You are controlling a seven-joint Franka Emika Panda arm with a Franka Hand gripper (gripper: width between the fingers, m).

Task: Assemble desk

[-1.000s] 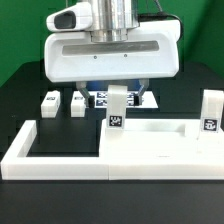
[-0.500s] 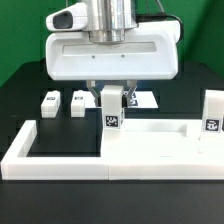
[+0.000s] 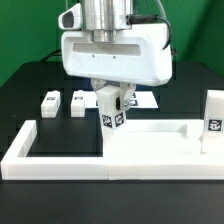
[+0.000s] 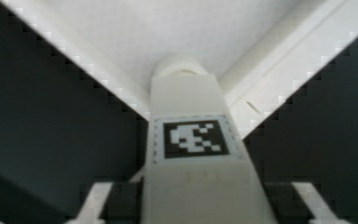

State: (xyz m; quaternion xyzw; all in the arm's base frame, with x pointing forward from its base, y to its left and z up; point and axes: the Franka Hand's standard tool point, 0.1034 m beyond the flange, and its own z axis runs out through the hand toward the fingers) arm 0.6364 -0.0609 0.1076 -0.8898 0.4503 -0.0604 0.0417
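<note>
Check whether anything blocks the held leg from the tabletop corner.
Nothing visible does. The leg in the gripper is right at the tabletop corner; two loose legs lie aside, toward the exterior view's left.

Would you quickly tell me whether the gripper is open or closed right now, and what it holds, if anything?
Gripper: closed, holding a white tagged desk leg, which is tilted.

The white square plastic leg (image 3: 113, 118) looks smooth with a soft sheen, and its black-and-white printed tag (image 4: 195, 138) is flat and matt. The wide white plastic tabletop (image 3: 165, 150), the long white border frame (image 3: 55, 165) and 2 loose white plastic legs (image 3: 48, 103) share that smooth finish. The gripper (image 3: 111, 97) has a glossier white plastic shell. The black table surface (image 3: 30, 85) is matt.
</note>
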